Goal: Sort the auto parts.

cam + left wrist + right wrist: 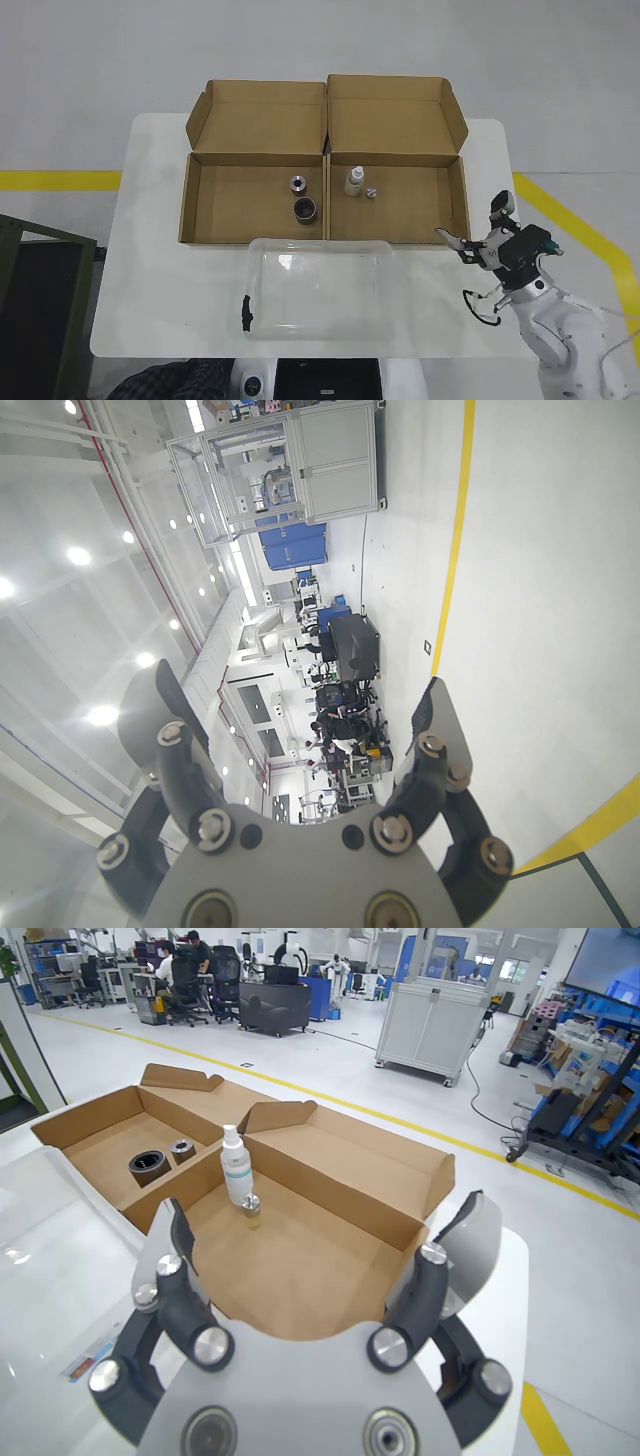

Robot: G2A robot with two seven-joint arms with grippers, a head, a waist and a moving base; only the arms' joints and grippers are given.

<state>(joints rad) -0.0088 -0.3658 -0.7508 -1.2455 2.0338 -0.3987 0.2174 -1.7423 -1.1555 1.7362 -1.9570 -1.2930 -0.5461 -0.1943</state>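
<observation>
Top view: my right claw (478,222) hangs spread wide at centre right, beside the brown cardboard box (420,210) (white spray bottle (354,180) inside); my left claw (298,677) gapes too.

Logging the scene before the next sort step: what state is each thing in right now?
left box: open, lid folded back
right box: open, lid folded back
spray bottle: upright in right box
small metal part: upright beside the bottle
dark sleeve: standing, bore up, in left box
metal cylinder: standing in left box
clear bin: looks empty
right gripper: open, empty
left gripper: open, empty
</observation>
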